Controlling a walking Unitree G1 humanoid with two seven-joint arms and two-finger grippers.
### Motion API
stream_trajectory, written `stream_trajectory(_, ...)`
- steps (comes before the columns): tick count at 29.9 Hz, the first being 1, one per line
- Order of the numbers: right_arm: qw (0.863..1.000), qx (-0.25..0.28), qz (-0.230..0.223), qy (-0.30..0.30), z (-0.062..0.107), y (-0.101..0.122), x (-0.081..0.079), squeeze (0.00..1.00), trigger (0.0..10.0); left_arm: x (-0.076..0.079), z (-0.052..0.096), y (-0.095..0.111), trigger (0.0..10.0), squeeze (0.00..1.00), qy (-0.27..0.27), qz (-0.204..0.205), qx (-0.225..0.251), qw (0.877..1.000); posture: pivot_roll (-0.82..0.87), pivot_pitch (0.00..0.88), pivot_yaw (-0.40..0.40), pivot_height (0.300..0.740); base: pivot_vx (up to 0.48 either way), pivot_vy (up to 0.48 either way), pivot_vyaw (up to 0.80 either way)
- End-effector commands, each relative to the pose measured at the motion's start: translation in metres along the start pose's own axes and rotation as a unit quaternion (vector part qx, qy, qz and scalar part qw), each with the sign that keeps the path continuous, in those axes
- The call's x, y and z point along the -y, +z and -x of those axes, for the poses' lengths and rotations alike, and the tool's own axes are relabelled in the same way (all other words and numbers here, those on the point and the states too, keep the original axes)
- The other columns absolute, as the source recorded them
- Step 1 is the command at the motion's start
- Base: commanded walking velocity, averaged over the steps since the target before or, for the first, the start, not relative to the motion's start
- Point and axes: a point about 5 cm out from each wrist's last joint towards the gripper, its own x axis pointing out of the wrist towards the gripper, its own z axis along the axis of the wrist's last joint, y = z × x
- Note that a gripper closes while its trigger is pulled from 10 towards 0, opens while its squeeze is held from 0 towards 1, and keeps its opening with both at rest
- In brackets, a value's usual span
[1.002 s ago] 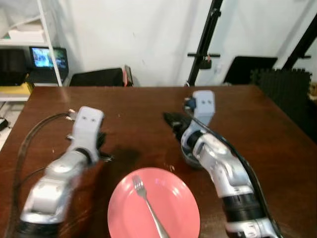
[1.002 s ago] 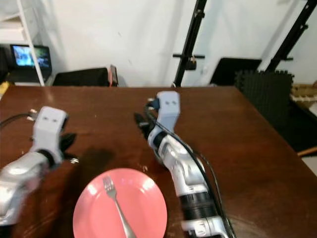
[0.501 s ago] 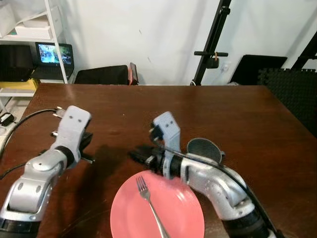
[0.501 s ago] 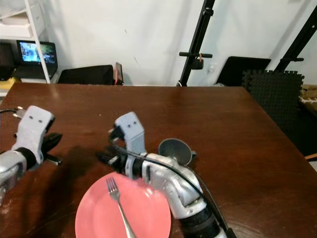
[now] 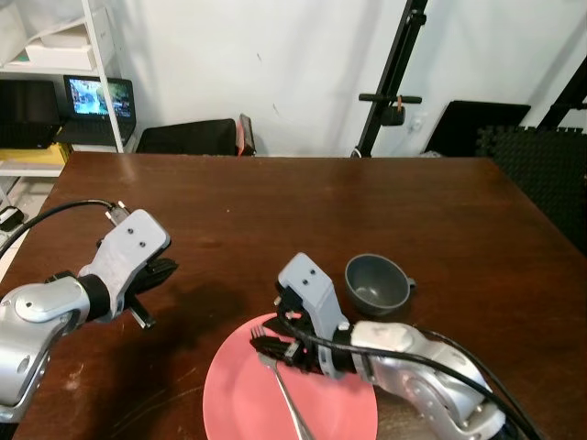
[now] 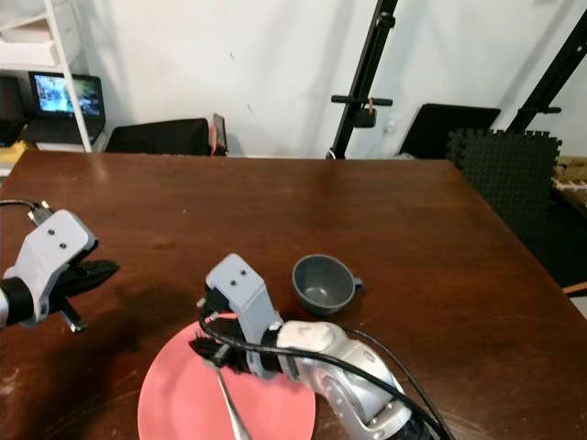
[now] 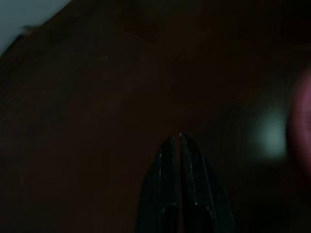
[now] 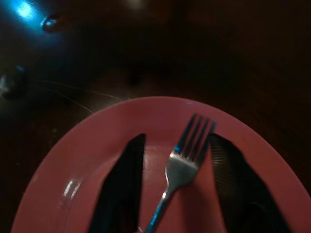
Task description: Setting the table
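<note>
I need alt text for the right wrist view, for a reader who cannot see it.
Two open black fingers straddle a silver fork that lies on a pink plate. The plate sits on a dark brown table.

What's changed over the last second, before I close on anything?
The right gripper left the grey cup and swung over the pink plate, its open fingers now straddling the fork. Cup, plate and fork stayed put; the left gripper remains shut, off the plate.
</note>
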Motion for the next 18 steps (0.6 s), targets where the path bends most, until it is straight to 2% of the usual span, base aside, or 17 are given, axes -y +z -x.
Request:
stream_trajectory(1, 1.0, -0.02, 0.002, -0.007, 0.001, -0.01, -0.002, 1.0, 10.0, 0.013, 0.006, 0.005, 10.0, 0.0, -0.071, 0.008, 0.014, 0.997, 0.03, 0.164, -0.035, 0.74, 0.0, 0.0, 0.0)
stream_trajectory(2, 1.0, -0.025, 0.003, -0.009, 0.001, -0.012, -0.002, 1.0, 10.0, 0.018, 0.012, 0.007, 10.0, 0.0, -0.114, 0.012, 0.017, 0.993, 0.03, 0.164, -0.035, 0.74, 0.0, 0.0, 0.0)
stream_trajectory(3, 1.0, -0.025, 0.003, -0.009, 0.001, -0.012, -0.002, 1.0, 10.0, 0.018, 0.012, 0.007, 10.0, 0.0, -0.114, 0.012, 0.017, 0.993, 0.03, 0.164, -0.035, 0.74, 0.0, 0.0, 0.0)
stream_trajectory(5, 1.0, -0.027, 0.002, -0.007, 0.003, -0.013, -0.003, 1.0, 10.0, 0.027, 0.027, 0.008, 10.0, 0.0, -0.188, -0.001, 0.005, 0.982, 0.04, 0.164, -0.035, 0.74, 0.0, 0.0, 0.0)
stream_trajectory(6, 1.0, -0.027, 0.002, -0.007, 0.003, -0.013, -0.003, 1.0, 10.0, 0.027, 0.027, 0.008, 10.0, 0.0, -0.188, -0.001, 0.005, 0.982, 0.04, 0.164, -0.035, 0.74, 0.0, 0.0, 0.0)
stream_trajectory(9, 0.999, -0.035, 0.004, 0.007, 0.004, -0.015, -0.008, 1.0, 10.0, 0.033, 0.049, 0.009, 10.0, 0.0, -0.277, -0.04, -0.031, 0.959, 0.05, 0.166, -0.036, 0.74, 0.0, 0.0, 0.0)
stream_trajectory(11, 0.999, -0.042, 0.008, 0.01, 0.004, -0.018, -0.009, 1.0, 10.0, 0.032, 0.054, 0.008, 10.0, 0.0, -0.295, -0.051, -0.045, 0.953, 0.05, 0.164, -0.037, 0.74, 0.0, 0.0, 0.0)
stream_trajectory(12, 0.999, -0.045, 0.01, 0.009, 0.005, -0.019, -0.009, 0.95, 10.0, 0.033, 0.056, 0.008, 10.0, 0.0, -0.303, -0.052, -0.048, 0.95, 0.05, 0.164, -0.037, 0.74, 0.0, 0.0, 0.0)
stream_trajectory(13, 0.999, -0.045, 0.01, 0.009, 0.005, -0.019, -0.009, 0.95, 10.0, 0.033, 0.056, 0.008, 10.0, 0.0, -0.303, -0.052, -0.048, 0.95, 0.05, 0.164, -0.037, 0.74, 0.0, 0.0, 0.0)
stream_trajectory(14, 0.999, -0.048, 0.012, 0.008, 0.005, -0.02, -0.009, 0.0, 10.0, 0.035, 0.057, 0.008, 10.0, 0.0, -0.312, -0.057, -0.052, 0.947, 0.05, 0.165, -0.039, 0.74, 0.0, 0.0, 0.0)
stream_trajectory(16, 0.999, -0.05, 0.013, 0.008, 0.005, -0.021, -0.009, 0.0, 10.0, 0.036, 0.058, 0.008, 10.0, 0.0, -0.318, -0.06, -0.054, 0.945, 0.05, 0.165, -0.039, 0.74, 0.0, 0.0, 0.0)
stream_trajectory(18, 0.998, -0.057, 0.015, 0.014, 0.007, -0.023, -0.01, 0.0, 10.0, 0.043, 0.059, 0.009, 10.0, 0.0, -0.344, -0.058, -0.052, 0.936, 0.05, 0.165, -0.041, 0.74, 0.0, 0.0, 0.0)
